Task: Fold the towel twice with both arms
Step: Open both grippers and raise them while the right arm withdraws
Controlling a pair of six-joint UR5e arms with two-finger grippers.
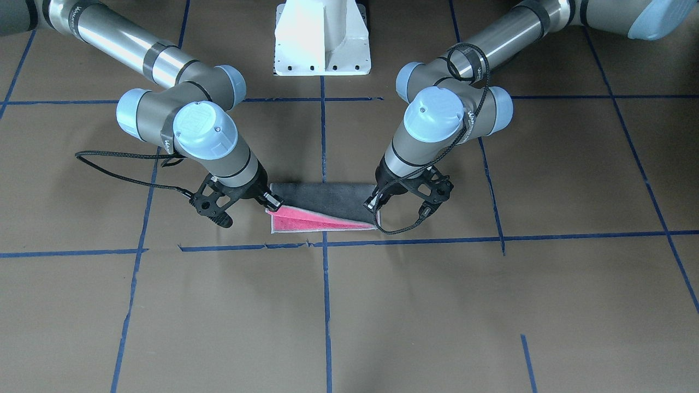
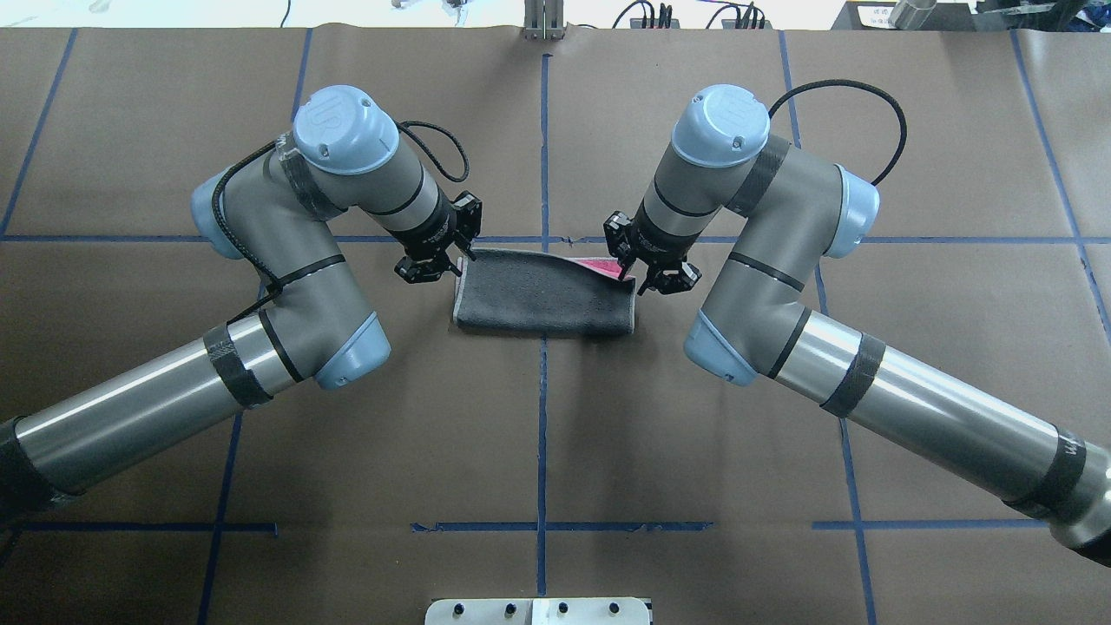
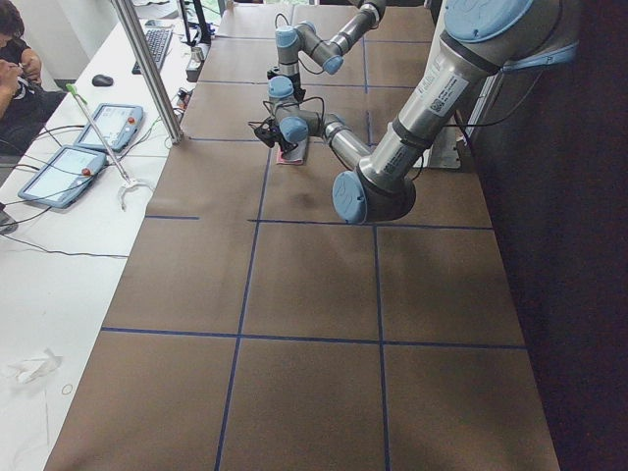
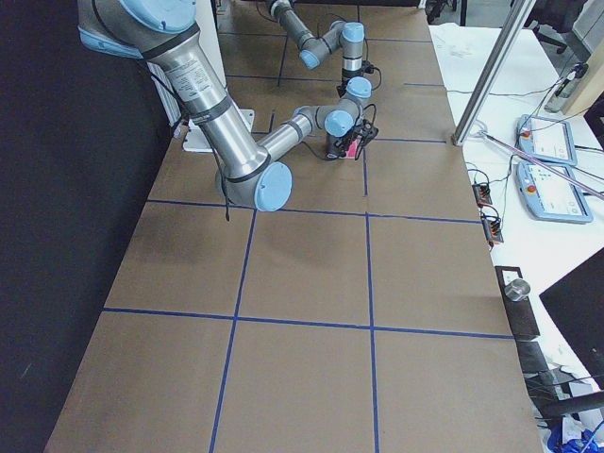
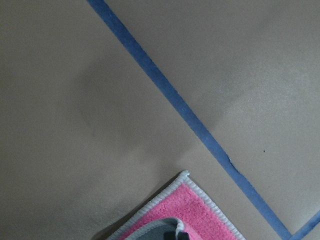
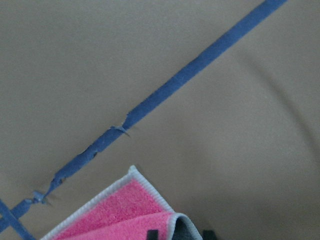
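Note:
The towel (image 1: 322,203) lies folded in half on the brown table, grey face up, with its pink inner face (image 1: 306,221) showing as a wedge along the open edge. It also shows in the overhead view (image 2: 542,297). My right gripper (image 1: 273,207) (image 2: 627,274) is opening at the top layer's corner and letting it go a little above the lower layer. My left gripper (image 1: 373,206) (image 2: 466,257) is opening at the other top corner, letting it go too. Each wrist view shows a pink bottom corner (image 5: 200,212) (image 6: 125,210) with the grey layer curling over it.
The white base pedestal (image 1: 322,38) stands behind the towel. Blue tape lines (image 1: 415,240) cross the table, one just in front of the towel's open edge. A side bench with tablets (image 3: 59,177) and an operator (image 3: 15,59) lies beyond the table.

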